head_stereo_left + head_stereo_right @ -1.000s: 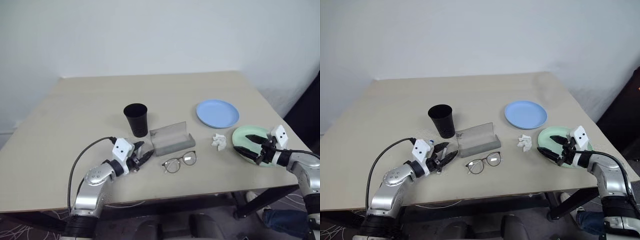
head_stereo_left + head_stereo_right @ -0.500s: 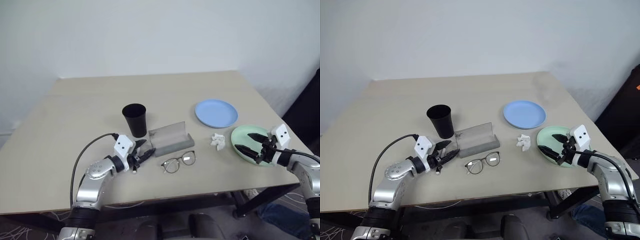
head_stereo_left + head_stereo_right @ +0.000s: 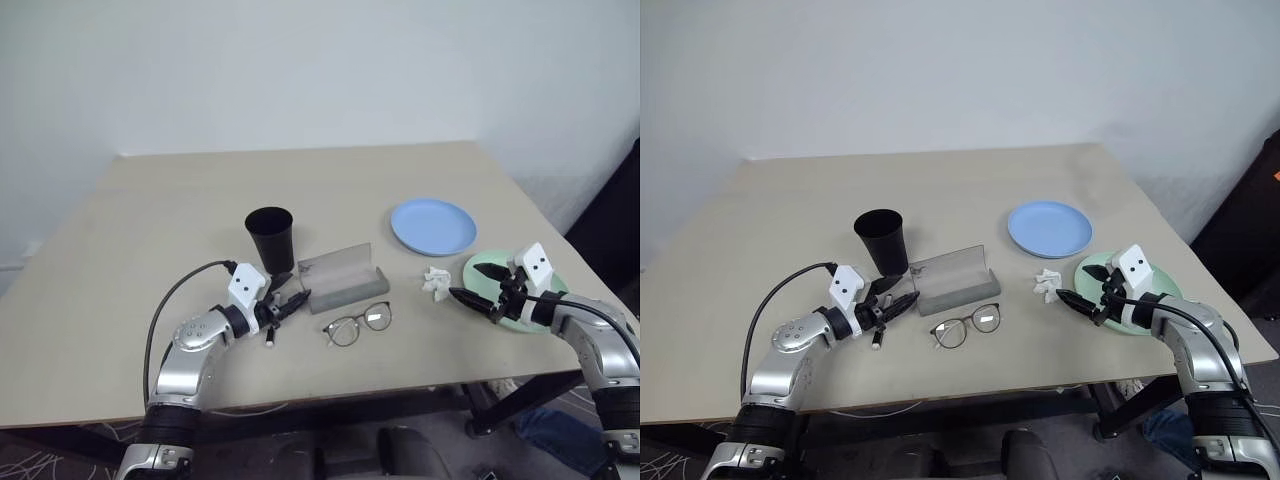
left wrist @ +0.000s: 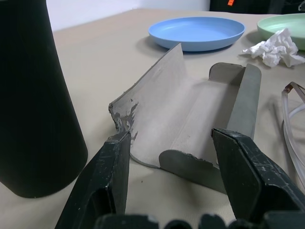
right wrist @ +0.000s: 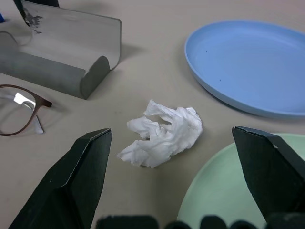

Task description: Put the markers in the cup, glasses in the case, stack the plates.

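The black cup point(image 3: 271, 238) stands upright left of the open grey case point(image 3: 343, 278). In front of the case lie the glasses point(image 3: 358, 324). My left gripper point(image 3: 290, 300) is open just left of the case, its fingers point(image 4: 109, 176) framing the case's end with nothing between them. A small white marker point(image 3: 877, 337) lies on the table under that gripper. The blue plate point(image 3: 434, 226) sits at the right, the mint plate point(image 3: 520, 300) nearer the table's front. My right gripper point(image 3: 475, 285) stands wide open over the mint plate's left rim, pointing at a white scrap point(image 5: 164, 133).
The crumpled white scrap point(image 3: 437, 281) lies between the case and the mint plate. The table's right edge point(image 3: 590, 285) runs close to the right of the mint plate. A black cable point(image 3: 165, 310) loops from my left wrist.
My right gripper has moved left, from over the mint plate's middle to its left rim near the scrap. The left gripper has kept its place, open.
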`<state>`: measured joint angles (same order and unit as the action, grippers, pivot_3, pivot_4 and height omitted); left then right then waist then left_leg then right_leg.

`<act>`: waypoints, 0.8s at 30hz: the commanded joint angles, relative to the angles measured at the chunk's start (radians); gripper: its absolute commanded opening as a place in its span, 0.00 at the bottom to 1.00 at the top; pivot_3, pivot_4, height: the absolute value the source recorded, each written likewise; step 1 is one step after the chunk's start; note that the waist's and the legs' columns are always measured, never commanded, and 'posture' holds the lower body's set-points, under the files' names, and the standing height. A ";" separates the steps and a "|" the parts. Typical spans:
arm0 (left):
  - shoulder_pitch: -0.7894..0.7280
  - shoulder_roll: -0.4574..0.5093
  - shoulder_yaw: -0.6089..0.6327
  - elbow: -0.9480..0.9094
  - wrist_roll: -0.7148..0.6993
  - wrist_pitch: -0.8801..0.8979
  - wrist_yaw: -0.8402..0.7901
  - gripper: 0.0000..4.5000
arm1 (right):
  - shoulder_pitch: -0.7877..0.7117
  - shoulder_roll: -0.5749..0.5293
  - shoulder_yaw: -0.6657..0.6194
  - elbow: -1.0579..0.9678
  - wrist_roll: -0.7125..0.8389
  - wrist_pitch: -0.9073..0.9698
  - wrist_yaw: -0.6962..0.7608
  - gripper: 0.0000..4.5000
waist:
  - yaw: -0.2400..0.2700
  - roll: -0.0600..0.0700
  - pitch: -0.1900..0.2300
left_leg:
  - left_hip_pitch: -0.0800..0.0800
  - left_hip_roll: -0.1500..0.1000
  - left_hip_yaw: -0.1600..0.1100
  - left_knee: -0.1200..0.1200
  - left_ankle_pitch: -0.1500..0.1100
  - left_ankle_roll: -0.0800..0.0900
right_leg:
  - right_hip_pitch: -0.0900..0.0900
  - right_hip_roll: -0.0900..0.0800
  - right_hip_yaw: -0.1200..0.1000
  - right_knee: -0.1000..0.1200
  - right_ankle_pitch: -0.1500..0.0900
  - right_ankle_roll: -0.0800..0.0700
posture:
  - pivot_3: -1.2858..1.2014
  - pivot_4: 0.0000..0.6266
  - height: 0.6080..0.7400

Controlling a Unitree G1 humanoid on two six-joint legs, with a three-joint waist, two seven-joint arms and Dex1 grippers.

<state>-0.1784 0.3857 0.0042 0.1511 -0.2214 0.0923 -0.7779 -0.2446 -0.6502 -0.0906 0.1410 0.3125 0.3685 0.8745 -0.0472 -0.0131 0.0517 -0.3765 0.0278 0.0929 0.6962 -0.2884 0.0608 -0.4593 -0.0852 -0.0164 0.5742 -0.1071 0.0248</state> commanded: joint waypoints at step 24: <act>-0.013 -0.018 -0.016 -0.031 -0.008 -0.019 0.006 0.62 | -0.213 -0.189 0.253 -0.107 -0.111 0.627 -0.056 0.97 | 0.000 0.000 0.000 | 0.000 0.000 0.000 0.000 0.000 0.000 | 0.000 0.000 0.000 0.000 0.000 0.000 | 0.52 0.00 0.94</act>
<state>-0.1692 0.3729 -0.0131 0.1422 -0.2175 0.0922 -0.7716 -0.4272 -0.8317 0.1650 0.0500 0.2178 0.9765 0.8346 -0.0470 -0.0134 0.0518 -0.3768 0.0276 0.0929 0.6963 -0.2884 0.0606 -0.4596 -0.0855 -0.0169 0.5740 -0.1071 0.0248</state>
